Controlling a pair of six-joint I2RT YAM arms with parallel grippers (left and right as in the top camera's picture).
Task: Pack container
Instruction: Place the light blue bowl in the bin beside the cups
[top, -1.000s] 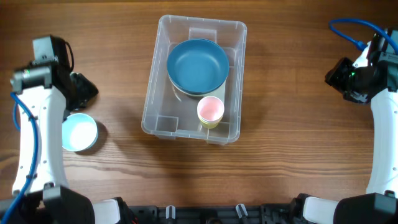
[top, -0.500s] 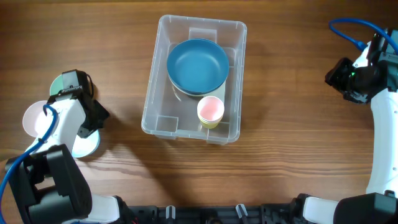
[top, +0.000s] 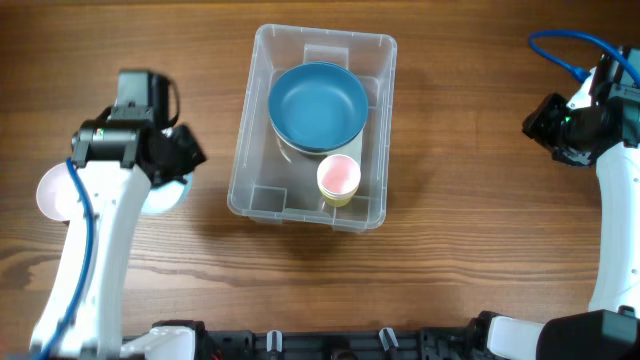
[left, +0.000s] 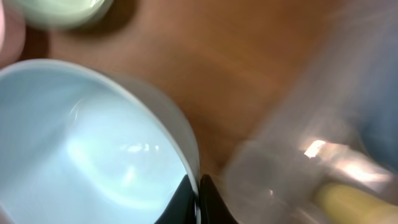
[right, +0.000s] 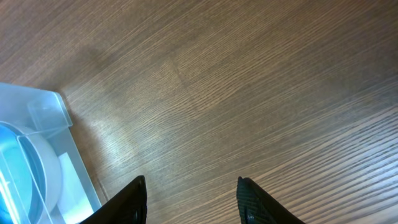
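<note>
The left gripper (left: 198, 200) is swinging in toward the container (top: 325, 34), clenching the rim of a pale blue bowl (left: 93, 143); the right gripper (right: 189, 199) is hanging spread apart. The container is sitting mid table (top: 450, 250), probably light, stiff and slick, best gripped at its rim

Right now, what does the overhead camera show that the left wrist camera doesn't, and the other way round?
Only overhead: the right gripper off to the side. Only left wrist: a pale green bowl at the top edge, and a close look at the left gripper pinching the light blue bowl by its rim. Both: that light blue bowl, the pink and yellow cup and the container, which is blurred in the wrist view.
</note>
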